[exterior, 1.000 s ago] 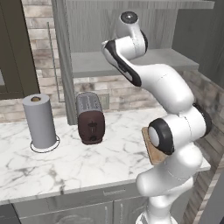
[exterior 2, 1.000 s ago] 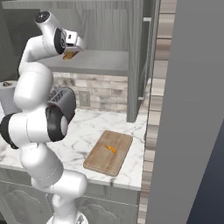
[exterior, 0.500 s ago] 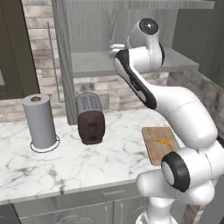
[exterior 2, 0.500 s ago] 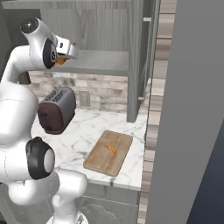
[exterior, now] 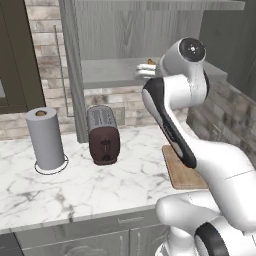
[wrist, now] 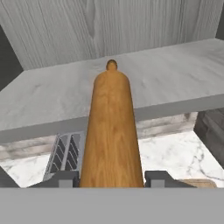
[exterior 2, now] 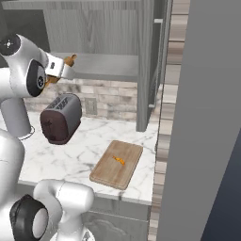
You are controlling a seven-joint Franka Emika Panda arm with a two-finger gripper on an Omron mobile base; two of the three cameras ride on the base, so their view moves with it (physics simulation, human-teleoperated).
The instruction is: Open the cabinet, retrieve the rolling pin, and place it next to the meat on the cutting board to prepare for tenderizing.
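Gripper clamps tan wooden rolling pin.

Arm raised high, end effector clamped on the rolling pin.

The rolling pin is tan-orange wood with a fine darker grain. The cabinet is grey with a pale wood-grain pattern, and its shelf is a lighter, faintly mottled grey. The counter is white marble with grey veins. The cutting board is light brown wood, and the meat on it is orange-yellow. The toaster is dark brown with a grey top. The paper towel roll is pale grey. The wall is brown-and-grey stone brick.
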